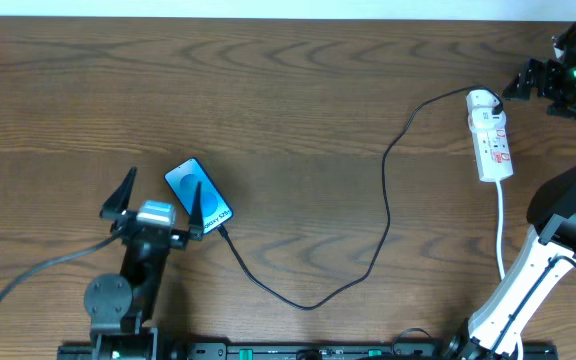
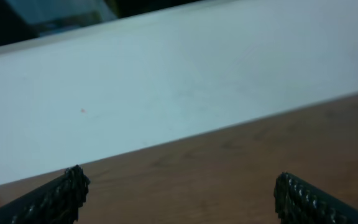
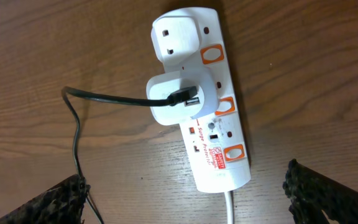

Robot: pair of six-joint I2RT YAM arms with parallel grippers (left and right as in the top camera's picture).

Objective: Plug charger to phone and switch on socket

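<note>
By left pincer (image 1: 162,178), phone (image 1: 181,181).

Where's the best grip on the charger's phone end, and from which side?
Pinch the charger just behind its connector tip, at the near end of the phone. Come from straight above, jaws straddling the cable: it is thin and lies flat on the table. The open left gripper is nearest. Whether the tip is already seated I cannot tell.

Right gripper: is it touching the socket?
Apart. The right wrist view shows bare table between the socket and each of the open fingers, which sit at the frame's lower corners.
</note>
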